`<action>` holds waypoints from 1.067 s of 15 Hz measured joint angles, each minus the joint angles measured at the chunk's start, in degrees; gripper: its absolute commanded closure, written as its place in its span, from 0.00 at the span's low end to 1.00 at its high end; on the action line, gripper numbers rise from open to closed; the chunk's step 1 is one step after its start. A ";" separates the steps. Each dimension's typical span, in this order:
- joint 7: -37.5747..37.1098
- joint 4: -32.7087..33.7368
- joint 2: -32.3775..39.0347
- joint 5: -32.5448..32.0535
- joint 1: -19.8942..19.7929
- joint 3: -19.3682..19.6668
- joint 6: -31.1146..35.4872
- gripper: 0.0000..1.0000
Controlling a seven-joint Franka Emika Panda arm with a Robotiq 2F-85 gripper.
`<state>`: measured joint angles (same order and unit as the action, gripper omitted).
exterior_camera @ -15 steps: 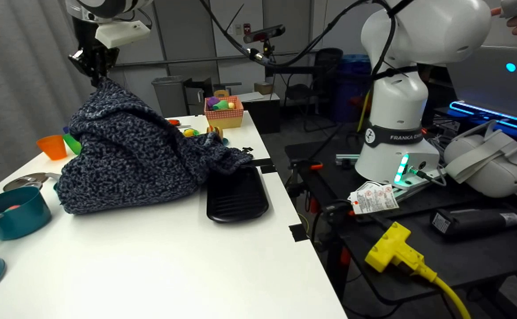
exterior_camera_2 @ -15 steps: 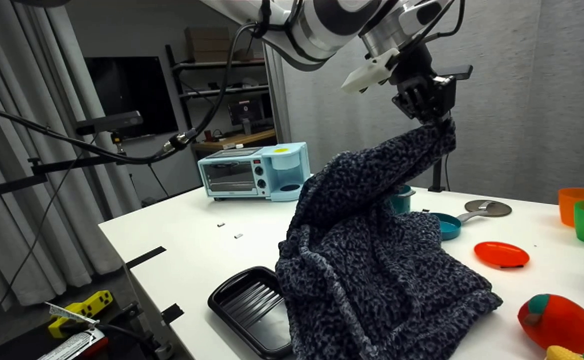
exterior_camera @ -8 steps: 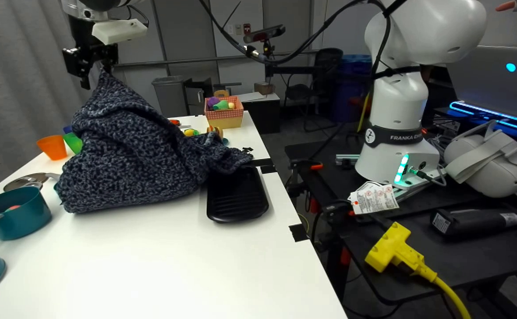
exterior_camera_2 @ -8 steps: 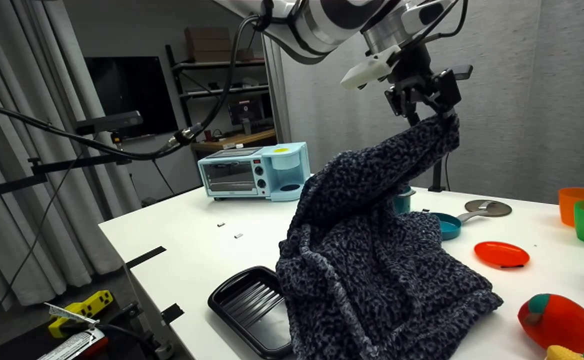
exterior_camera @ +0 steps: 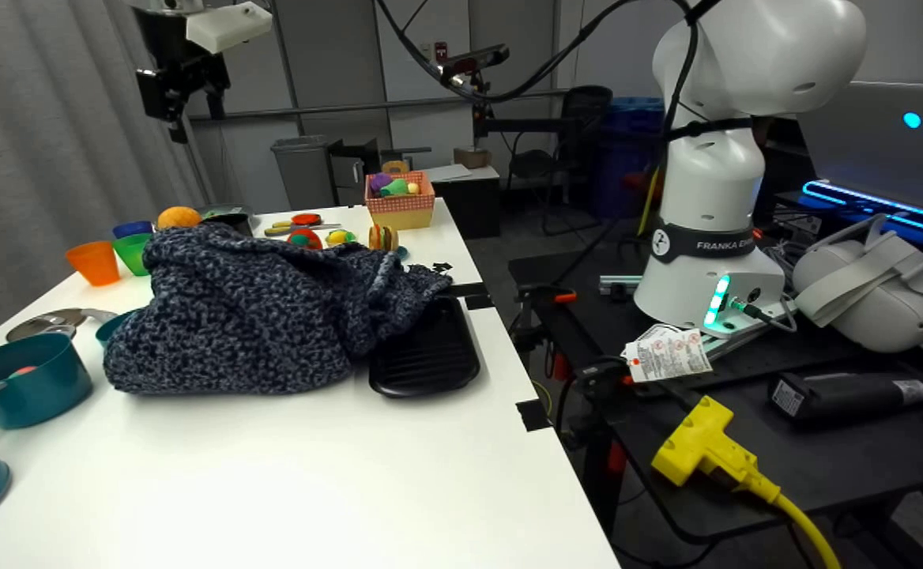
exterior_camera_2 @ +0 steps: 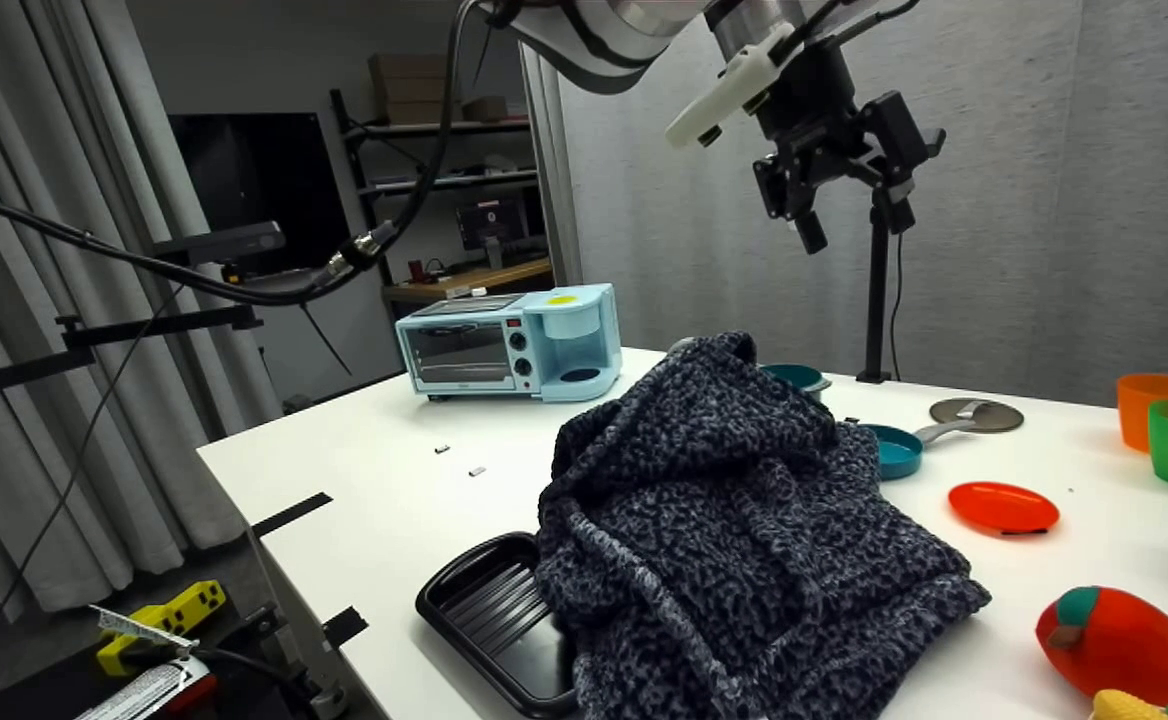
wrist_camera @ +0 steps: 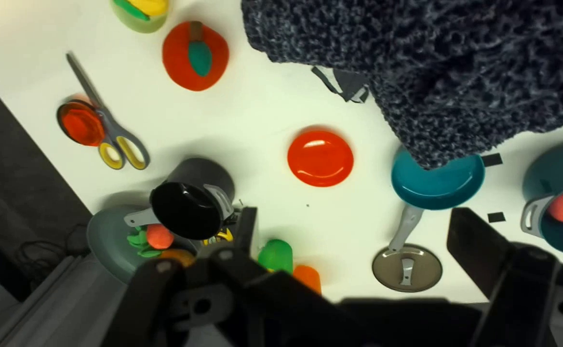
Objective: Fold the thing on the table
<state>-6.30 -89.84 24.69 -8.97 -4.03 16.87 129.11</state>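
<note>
On the white counter (exterior_camera: 288,490) the navy speckled cloth (exterior_camera_2: 744,545) lay rumpled, part of it loosely doubled over; the fold seemed only begun, with squaring and flattening left. Well clear above, the jaws stood spread, holding nothing.

Light-blue toaster oven (exterior_camera_2: 514,345), red plate (wrist_camera: 320,157), black tray (exterior_camera: 426,352), scissors (wrist_camera: 105,119)

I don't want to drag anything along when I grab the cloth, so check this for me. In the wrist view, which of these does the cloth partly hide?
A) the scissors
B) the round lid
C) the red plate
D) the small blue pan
D: one corner of the cloth comes across the small blue pan, hiding part of its rim.
</note>
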 measured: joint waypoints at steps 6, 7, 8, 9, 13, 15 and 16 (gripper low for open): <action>0.00 -3.82 -5.37 -9.45 -0.56 0.14 -0.23 0.00; 0.02 -4.54 -5.92 -9.78 -0.74 0.02 1.42 0.00; 0.18 -5.37 -6.33 -9.72 -1.05 -0.25 3.56 0.00; 0.16 -6.72 -7.11 -9.64 -1.18 -0.77 5.86 0.00; -0.87 -16.86 -13.93 -8.59 -0.73 -4.58 15.29 0.00; -0.90 -22.92 -17.81 -7.02 -0.62 -6.56 19.70 0.00; -0.90 -26.07 -19.73 -6.22 -0.60 -7.39 21.73 0.00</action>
<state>-7.20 -115.91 4.96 -15.19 -4.63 9.47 150.84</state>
